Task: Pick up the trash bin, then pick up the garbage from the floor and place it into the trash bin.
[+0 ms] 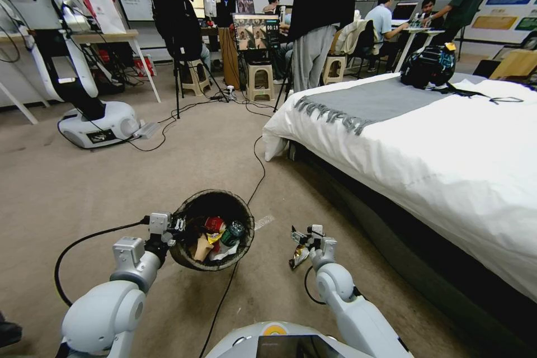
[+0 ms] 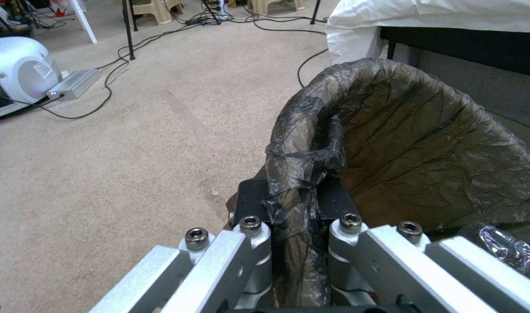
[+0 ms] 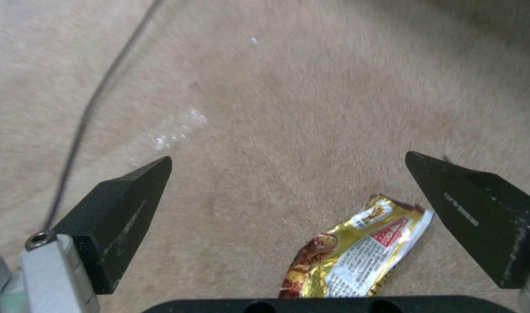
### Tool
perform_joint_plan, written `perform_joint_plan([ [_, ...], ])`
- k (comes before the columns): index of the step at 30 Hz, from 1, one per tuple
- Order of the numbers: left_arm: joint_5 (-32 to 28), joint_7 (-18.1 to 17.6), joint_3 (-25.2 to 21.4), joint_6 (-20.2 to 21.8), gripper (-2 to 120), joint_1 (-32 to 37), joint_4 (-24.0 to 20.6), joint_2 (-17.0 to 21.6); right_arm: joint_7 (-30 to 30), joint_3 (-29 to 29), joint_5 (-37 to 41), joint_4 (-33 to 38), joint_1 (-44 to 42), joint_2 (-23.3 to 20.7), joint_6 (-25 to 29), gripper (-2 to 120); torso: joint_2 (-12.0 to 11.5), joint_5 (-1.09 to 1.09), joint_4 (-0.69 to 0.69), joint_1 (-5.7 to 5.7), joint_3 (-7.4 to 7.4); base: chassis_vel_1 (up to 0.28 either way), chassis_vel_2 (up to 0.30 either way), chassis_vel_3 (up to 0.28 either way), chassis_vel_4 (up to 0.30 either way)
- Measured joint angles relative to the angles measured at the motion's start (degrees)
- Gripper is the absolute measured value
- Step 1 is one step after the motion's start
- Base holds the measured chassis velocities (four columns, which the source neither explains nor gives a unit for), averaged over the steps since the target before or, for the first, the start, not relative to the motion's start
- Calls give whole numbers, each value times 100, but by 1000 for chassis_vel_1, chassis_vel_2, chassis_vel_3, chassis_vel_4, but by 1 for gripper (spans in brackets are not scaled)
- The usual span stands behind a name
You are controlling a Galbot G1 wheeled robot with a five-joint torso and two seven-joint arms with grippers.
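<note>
Beige carpet (image 1: 72, 190) runs beside a white bed (image 1: 447, 156). At left, the left gripper (image 2: 294, 217) has its fingers clamped on the lined rim of the trash bin (image 1: 212, 229), held tilted with litter inside; risk: the thin liner slips and the bin drops or spills. At right, the right gripper (image 3: 288, 191) hangs with fingers wide over a gold wrapper (image 3: 351, 252) on the floor; risk: closing off-centre. Wrapper print unreadable.

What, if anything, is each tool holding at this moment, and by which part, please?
The left tool holds the trash bin by its bag-lined rim. The right tool is open, holding nothing, above a gold wrapper on the floor.
</note>
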Motion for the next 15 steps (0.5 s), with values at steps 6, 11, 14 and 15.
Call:
perform_joint_plan([
  [6,-5,5,-2,6,6,-30,20,4,9,-135,240,-676,414,120,-98,100,0,0,0,0,0,0,0,0,0],
  [11,-5,5,8,26,6,-88,41,31,118,-167,419,-1160,644,251,-173,100,0,0,0,1,0,0,0,0,0],
  [14,-5,4,8,28,6,-89,45,41,380,-168,496,-1308,712,310,-196,100,0,-1,0,1,0,0,0,0,0],
  [15,-5,5,10,28,6,-89,47,43,493,-167,497,-1367,735,331,-194,100,0,-1,0,1,0,0,0,0,0],
])
